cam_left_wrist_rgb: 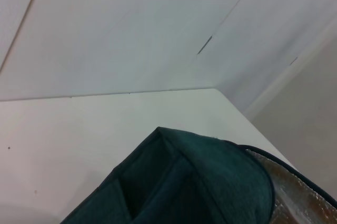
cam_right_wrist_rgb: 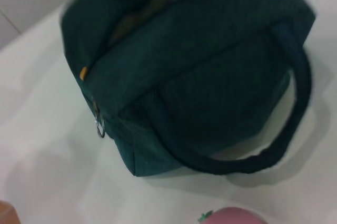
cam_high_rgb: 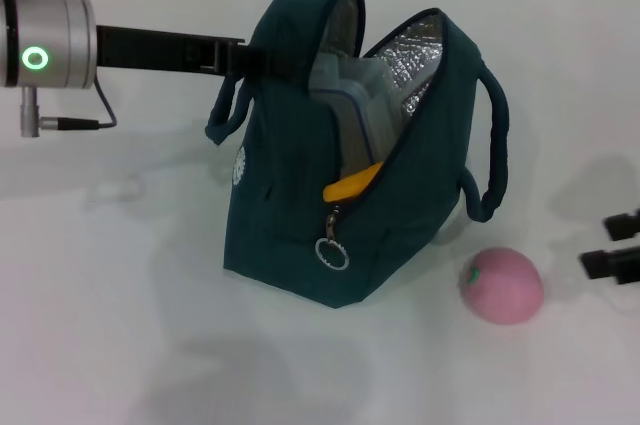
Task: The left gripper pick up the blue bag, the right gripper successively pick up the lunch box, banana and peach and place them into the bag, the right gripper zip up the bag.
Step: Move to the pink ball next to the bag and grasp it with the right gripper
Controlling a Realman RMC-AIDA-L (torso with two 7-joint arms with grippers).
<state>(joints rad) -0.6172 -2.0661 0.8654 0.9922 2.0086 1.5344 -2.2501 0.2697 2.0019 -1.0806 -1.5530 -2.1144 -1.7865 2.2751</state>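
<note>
You have only the peach (cam_high_rgb: 502,286) left: round, soft, probably slippery, so take it across its middle with the right gripper (cam_high_rgb: 620,245), whose fingers are partly open.

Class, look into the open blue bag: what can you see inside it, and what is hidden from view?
Inside the blue bag stands the lunch box against the silver foil lining. The banana pokes out near the zipper ring. Their lower parts and the bag's bottom are covered.

- One blue bag (cam_high_rgb: 400,215) stood there.
- One lunch box (cam_high_rgb: 352,115) was inside.
- One banana (cam_high_rgb: 352,185) was inside.
- One peach (cam_high_rgb: 502,285) lay beside it.
- Two grippers showed: left (cam_high_rgb: 235,55), right (cam_high_rgb: 620,245).
</note>
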